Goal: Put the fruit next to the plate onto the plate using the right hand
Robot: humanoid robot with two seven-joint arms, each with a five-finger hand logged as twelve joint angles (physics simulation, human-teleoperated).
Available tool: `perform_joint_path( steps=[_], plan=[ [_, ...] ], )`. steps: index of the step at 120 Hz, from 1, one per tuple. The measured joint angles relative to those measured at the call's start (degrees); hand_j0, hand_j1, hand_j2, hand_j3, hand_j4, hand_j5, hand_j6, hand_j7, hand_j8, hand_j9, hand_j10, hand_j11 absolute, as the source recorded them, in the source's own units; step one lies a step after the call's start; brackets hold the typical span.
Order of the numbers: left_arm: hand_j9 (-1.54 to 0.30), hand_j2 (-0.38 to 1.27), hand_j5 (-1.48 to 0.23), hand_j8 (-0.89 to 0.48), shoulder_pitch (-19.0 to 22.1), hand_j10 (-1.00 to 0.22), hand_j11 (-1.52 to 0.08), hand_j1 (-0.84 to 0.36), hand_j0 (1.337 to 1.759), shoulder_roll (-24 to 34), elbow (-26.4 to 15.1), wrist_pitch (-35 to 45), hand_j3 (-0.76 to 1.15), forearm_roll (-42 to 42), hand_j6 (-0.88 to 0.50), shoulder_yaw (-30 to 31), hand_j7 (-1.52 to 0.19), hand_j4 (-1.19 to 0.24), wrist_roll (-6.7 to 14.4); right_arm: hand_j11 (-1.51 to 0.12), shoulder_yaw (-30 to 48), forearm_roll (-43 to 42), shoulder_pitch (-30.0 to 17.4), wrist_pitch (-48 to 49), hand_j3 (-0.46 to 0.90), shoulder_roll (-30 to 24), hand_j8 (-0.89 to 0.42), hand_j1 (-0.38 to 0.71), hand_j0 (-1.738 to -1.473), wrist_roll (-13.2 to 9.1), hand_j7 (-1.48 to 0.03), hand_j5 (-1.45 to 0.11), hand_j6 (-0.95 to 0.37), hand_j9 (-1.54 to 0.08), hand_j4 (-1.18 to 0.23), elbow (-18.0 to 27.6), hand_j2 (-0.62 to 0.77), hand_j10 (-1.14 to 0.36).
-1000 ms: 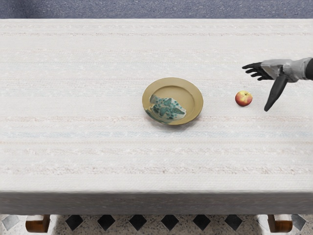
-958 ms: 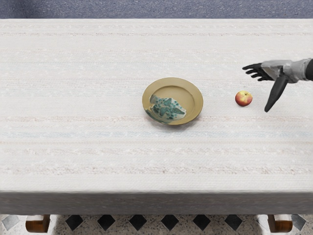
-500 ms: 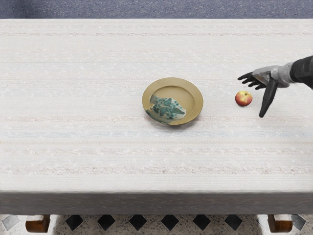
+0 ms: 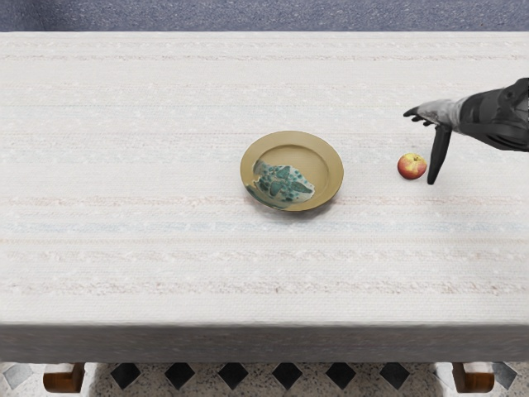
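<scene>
A small red and yellow apple [image 4: 412,165] lies on the table to the right of a gold-rimmed plate [image 4: 292,169] with a green pattern in its middle. My right hand [image 4: 430,136] comes in from the right edge and hovers just right of and above the apple. It is open, with its thumb pointing down beside the fruit and its fingers stretched left behind it. It holds nothing. The left arm is out of view.
The pale table [image 4: 165,207] stretches wide around the plate, and its front edge runs along the bottom of the view. A dark strip of floor shows beyond the far edge.
My right hand has moved left toward the apple, and its thumb now hangs close beside the fruit. The apple and the plate have not moved.
</scene>
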Motion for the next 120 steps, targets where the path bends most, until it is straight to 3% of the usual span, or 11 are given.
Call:
perform_joint_path(
  steps=[19,42,57,85,102,120],
  plan=[
    [0.0,0.0,0.0,0.0,0.0,0.0,0.0,0.35,1.658,0.0,0.0,0.0,0.0,0.0,0.0,0.0,0.0,0.0,0.0,-0.04,-0.3,0.1,-0.5,-5.7,0.0,0.3,-0.04,-0.31,-1.658,-0.8,-0.04,-0.04,-0.04,-0.04,-0.04,3.6,-0.01,-0.03],
    [0.0,0.0,0.0,0.0,0.0,0.0,0.0,0.35,1.658,0.0,0.0,0.0,0.0,0.0,0.0,0.0,0.0,0.0,0.0,-0.19,-1.7,-0.2,-0.9,-13.1,0.0,-3.1,-0.15,-0.18,-1.658,-2.5,-0.19,-0.19,-0.15,-0.19,-0.15,12.8,-0.03,-0.15],
    [0.0,0.0,0.0,0.0,0.0,0.0,0.0,0.35,1.658,0.0,0.0,0.0,0.0,0.0,0.0,0.0,0.0,0.0,0.0,-0.26,-3.8,-0.3,-1.2,-17.3,0.0,-4.1,-0.2,-0.11,-1.658,-3.4,-0.26,-0.26,-0.2,-0.26,-0.2,15.4,-0.04,-0.2],
    [0.0,0.0,0.0,0.0,0.0,0.0,0.0,0.35,1.658,0.0,0.0,0.0,0.0,0.0,0.0,0.0,0.0,0.0,0.0,-0.32,-5.9,-1.6,-1.9,-22.5,0.0,-3.8,-0.25,-0.06,-1.658,-3.9,-0.32,-0.32,-0.25,-0.32,-0.25,13.5,-0.05,-0.25],
    [0.0,0.0,0.0,0.0,0.0,0.0,0.0,0.35,1.658,0.0,0.0,0.0,0.0,0.0,0.0,0.0,0.0,0.0,0.0,-0.33,-6.4,-2.4,-2.5,-23.5,0.0,0.3,-0.26,-0.05,-1.658,-4.1,-0.33,-0.33,-0.26,-0.33,-0.26,9.6,-0.05,-0.26],
    [0.0,0.0,0.0,0.0,0.0,0.0,0.0,0.35,1.658,0.0,0.0,0.0,0.0,0.0,0.0,0.0,0.0,0.0,0.0,-0.33,-9.3,-3.4,-2.4,-23.8,0.0,2.6,-0.26,-0.05,-1.658,-5.6,-0.33,-0.33,-0.26,-0.33,-0.25,9.4,-0.05,-0.25]
  ],
)
